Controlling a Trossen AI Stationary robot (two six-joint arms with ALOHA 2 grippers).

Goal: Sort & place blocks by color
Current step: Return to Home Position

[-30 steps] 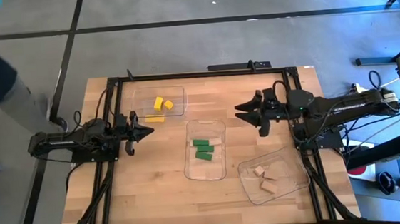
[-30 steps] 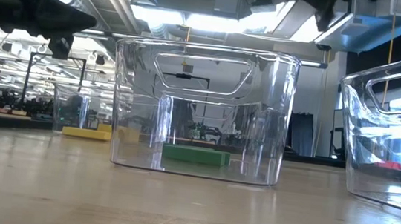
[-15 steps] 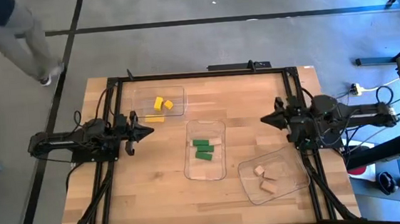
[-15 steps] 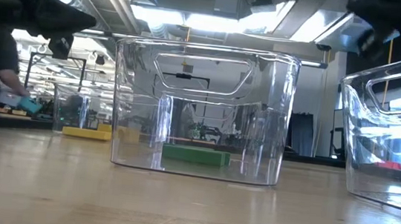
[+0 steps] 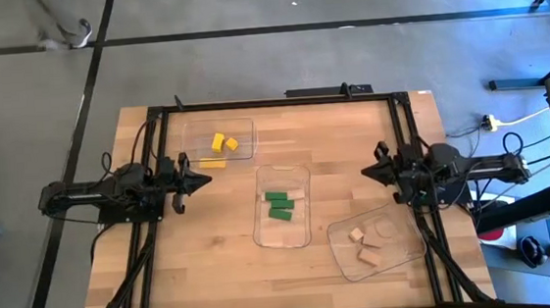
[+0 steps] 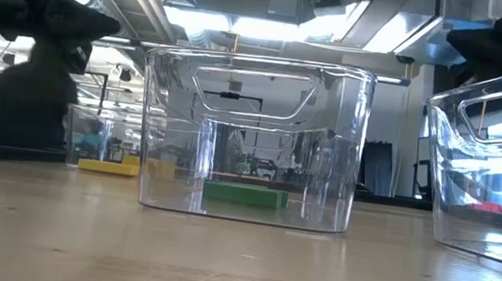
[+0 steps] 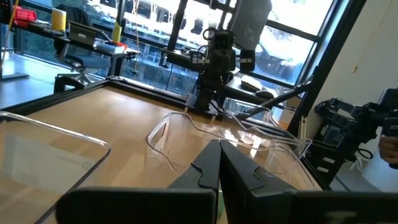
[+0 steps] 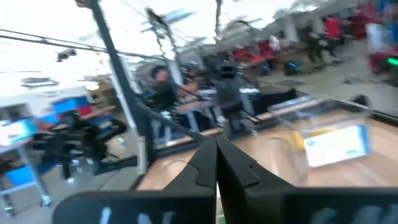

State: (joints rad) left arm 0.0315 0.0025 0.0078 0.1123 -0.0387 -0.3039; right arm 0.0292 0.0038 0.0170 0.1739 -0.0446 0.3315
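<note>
l hand [image 5: 204, 179] sits at the table's [image 5: 215, 267] left edge, fingers pinched together, empty. r hand [image 5: 367, 170] at the right edge, prob. pinched closed too, view's blurry. yellow blocks [image 5: 223, 143] in far tray [image 5: 243, 124], green blocks [image 5: 279, 204] in mid tray [image 5: 283, 234], tan blocks [image 5: 364, 247] in near tray [image 5: 399, 233].

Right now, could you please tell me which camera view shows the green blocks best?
The high view: looking straight down, it shows the green blocks lying inside the middle clear tray. The low view shows only one green side through the tray's wall. The wrist views show only a sliver of green behind the fingers.
</note>
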